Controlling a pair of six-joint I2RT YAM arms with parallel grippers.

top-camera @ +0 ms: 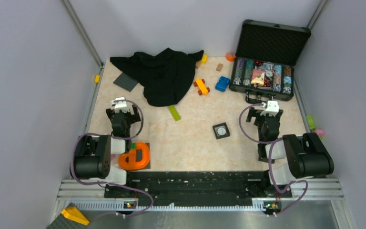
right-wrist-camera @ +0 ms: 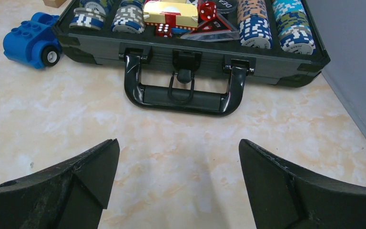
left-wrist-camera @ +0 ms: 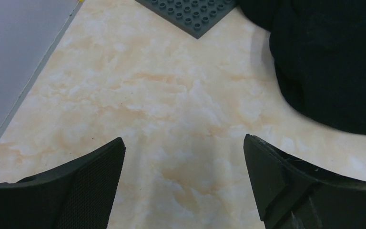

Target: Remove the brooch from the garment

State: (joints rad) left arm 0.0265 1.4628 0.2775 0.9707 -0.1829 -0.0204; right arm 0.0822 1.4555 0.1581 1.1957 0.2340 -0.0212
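Observation:
The black garment (top-camera: pixel 164 74) lies crumpled at the back middle of the table; its edge shows in the left wrist view (left-wrist-camera: pixel 333 62). I see no disc on it. The brooch (top-camera: pixel 221 129), a small round silvery-white disc, lies inside a black square frame (top-camera: pixel 215 134) on the table's middle right, apart from the garment. My left gripper (top-camera: pixel 119 106) is open and empty over bare table (left-wrist-camera: pixel 183 143), near the garment's lower left. My right gripper (top-camera: pixel 270 109) is open and empty (right-wrist-camera: pixel 178 145), to the right of the brooch.
An open black case of poker chips (top-camera: pixel 266 71) stands at the back right, its handle (right-wrist-camera: pixel 183 93) just ahead of my right gripper. A blue toy car (top-camera: pixel 222 84), an orange-yellow toy (top-camera: pixel 201 86), a green brick (top-camera: pixel 174 112), a grey baseplate (top-camera: pixel 125 82) and an orange object (top-camera: pixel 136 156) lie about.

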